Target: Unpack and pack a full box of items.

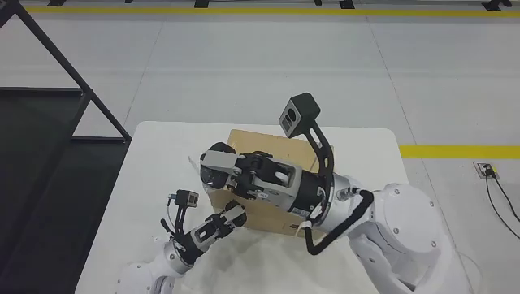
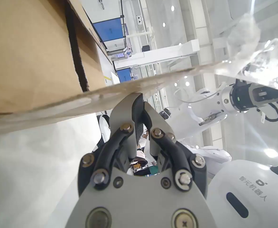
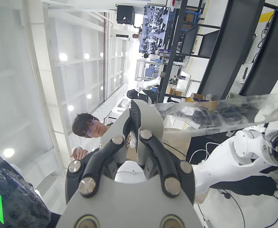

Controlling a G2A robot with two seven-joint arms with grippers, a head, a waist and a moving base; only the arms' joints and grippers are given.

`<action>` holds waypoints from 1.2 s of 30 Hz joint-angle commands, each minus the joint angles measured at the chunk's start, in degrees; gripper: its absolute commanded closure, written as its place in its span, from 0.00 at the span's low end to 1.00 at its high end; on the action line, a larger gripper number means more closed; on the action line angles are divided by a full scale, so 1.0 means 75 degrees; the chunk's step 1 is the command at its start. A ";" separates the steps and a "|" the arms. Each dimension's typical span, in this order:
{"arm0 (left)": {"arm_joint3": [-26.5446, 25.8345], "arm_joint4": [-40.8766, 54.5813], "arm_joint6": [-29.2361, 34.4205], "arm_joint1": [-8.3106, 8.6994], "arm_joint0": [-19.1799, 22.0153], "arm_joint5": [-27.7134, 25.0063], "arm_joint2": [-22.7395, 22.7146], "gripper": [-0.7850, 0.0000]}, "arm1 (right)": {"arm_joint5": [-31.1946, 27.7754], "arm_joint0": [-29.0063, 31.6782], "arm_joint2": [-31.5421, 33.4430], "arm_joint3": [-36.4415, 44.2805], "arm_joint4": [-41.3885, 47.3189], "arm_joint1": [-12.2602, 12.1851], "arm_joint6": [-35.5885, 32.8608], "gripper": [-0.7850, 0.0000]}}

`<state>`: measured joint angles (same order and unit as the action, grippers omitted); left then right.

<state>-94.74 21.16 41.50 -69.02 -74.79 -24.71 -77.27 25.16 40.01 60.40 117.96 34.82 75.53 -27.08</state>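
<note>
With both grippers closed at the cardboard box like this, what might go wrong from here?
The left gripper pinches only the thin edge of the clear plastic film, so it may slip off. The right gripper holds the clear plastic film at one end; a hard pull could tear it. The cardboard box looks otherwise unheld on the table, so pulling might drag it.

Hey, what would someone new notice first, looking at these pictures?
A cardboard box sits in the middle of the white table. At its near side the left pincer is shut on a clear film, which also stretches away from the shut right pincer.
</note>
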 commanded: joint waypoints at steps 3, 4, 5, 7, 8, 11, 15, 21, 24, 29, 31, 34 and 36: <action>-0.0148 0.0002 0.0031 0.0005 -0.0031 -0.0114 0.0032 1.00 | 0.0124 0.0013 0.0052 -0.0078 -0.0009 -0.0007 -0.0055 1.00; -0.0250 -0.0002 0.0051 0.0008 -0.0061 -0.0156 0.0032 1.00 | 0.0145 0.0005 0.0058 -0.0108 -0.0016 -0.0008 -0.0068 1.00; -0.0375 0.0035 0.0063 0.0011 -0.0107 -0.0182 0.0033 1.00 | 0.0156 0.0000 0.0059 -0.0132 -0.0005 -0.0007 -0.0086 1.00; -0.0630 0.0097 0.0027 0.0017 -0.0180 -0.0234 0.0004 1.00 | 0.0158 -0.0011 0.0057 -0.0171 -0.0004 -0.0005 -0.0123 1.00; -0.0737 0.0117 -0.0005 0.0018 -0.0211 -0.0251 -0.0006 1.00 | 0.0157 -0.0014 0.0055 -0.0197 0.0002 -0.0003 -0.0139 1.00; -0.0952 0.0204 -0.0139 0.0013 -0.0229 -0.0265 -0.0006 1.00 | 0.0167 -0.0037 0.0028 -0.0271 0.0012 0.0002 -0.0213 1.00; -0.0880 0.0188 -0.0511 -0.0015 -0.0038 -0.0202 0.0047 1.00 | 0.0183 -0.0070 -0.0006 -0.0342 -0.0001 0.0008 -0.0283 1.00; -0.0484 0.0105 -0.0953 -0.0062 0.0338 0.0140 0.0200 1.00 | 0.0234 -0.0065 -0.0001 -0.0344 -0.0045 0.0005 -0.0351 1.00; -0.0263 0.0077 -0.1106 -0.0082 0.0498 0.0296 0.0268 1.00 | 0.0268 -0.0058 0.0007 -0.0329 -0.0038 -0.0001 -0.0456 1.00; -0.0012 0.0085 -0.1263 -0.0111 0.0669 0.0424 0.0349 1.00 | 0.0268 -0.0045 0.0033 -0.0274 -0.0067 -0.0010 -0.0561 1.00; 0.0056 0.0076 -0.1297 -0.0118 0.0711 0.0448 0.0367 1.00 | 0.0170 -0.0024 0.0067 -0.0241 -0.0049 -0.0010 -0.0568 1.00; 0.0165 0.0061 -0.1339 -0.0128 0.0772 0.0470 0.0389 1.00 | -0.0021 0.0047 0.0141 -0.0189 0.0027 -0.0002 -0.0459 1.00; 0.0220 0.0046 -0.1364 -0.0134 0.0810 0.0487 0.0399 1.00 | -0.0144 0.0107 0.0187 -0.0162 0.0126 0.0008 -0.0352 1.00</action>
<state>-93.31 21.53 31.36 -70.00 -68.86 -21.13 -74.32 24.51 40.59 61.64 116.65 35.36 75.55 -30.12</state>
